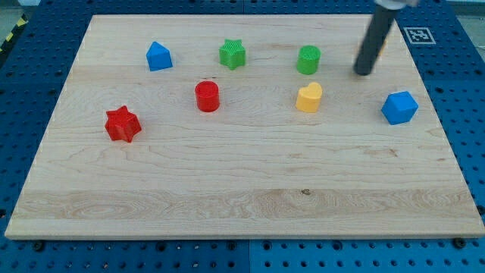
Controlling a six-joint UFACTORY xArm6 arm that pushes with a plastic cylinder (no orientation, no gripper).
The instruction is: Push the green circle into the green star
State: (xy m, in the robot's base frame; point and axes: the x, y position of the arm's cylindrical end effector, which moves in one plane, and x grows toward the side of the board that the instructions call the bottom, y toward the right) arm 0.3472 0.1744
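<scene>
No readable text, numbers or brand names anywhere in view. Only sign: a black-and-white square marker (419, 35), the fiducial/tag kind, at the view's top right on the blue perforated base just past the wooden board's corner. Pattern too small to decode. A strip of yellow-black hazard striping (10, 36) shows at the view's top left edge, no lettering on it. Blocks and board carry no labels.
</scene>
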